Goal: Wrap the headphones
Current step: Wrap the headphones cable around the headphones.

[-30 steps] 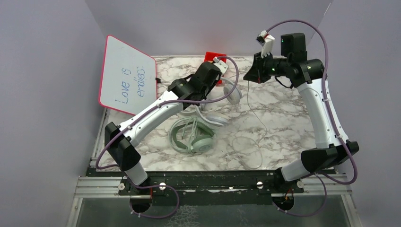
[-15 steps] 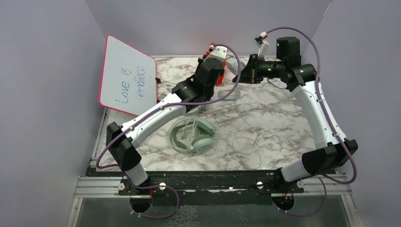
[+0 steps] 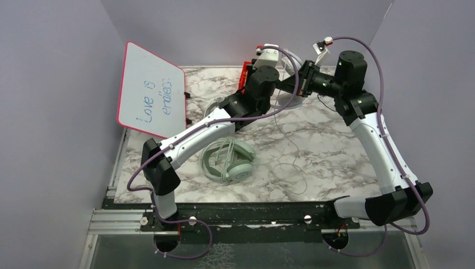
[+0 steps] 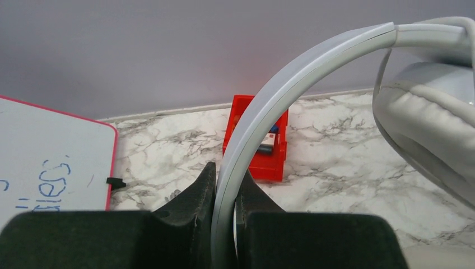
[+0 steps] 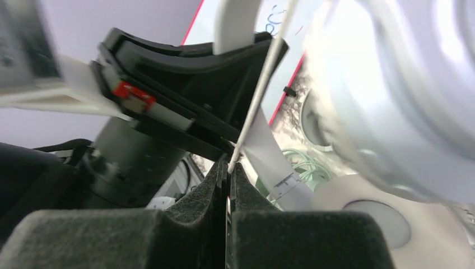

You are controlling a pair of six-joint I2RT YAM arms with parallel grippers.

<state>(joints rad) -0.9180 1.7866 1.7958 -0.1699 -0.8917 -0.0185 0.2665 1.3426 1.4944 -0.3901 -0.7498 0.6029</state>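
Two arms meet above the back of the marble counter (image 3: 336,134), both working on the same grey-white headset (image 4: 291,78). The left end effector (image 4: 224,185) is clamped on the headset's headband. The pale band rises out from between its dark fingers and arcs up and to the right to a padded ear cup, so the headset hangs clear of the counter. The right end effector (image 5: 228,179) comes in from the other side. Its fingers are pinched together on the thin white cable (image 5: 263,89), which runs taut up past the left arm's black wrist. A blurred grey ear cup fills the upper right of the right wrist view, very close to the lens. From above, the rest of that cable drops from the arms and trails in loose loops across the middle of the counter.

The mint-green headset (image 3: 240,168) lies flat near the front of the counter, beside the left arm's forearm, with its cable bundled inside the band. A whiteboard (image 3: 151,89) with a red rim leans at the left edge, and a small red box (image 4: 274,168) sits against the back wall.
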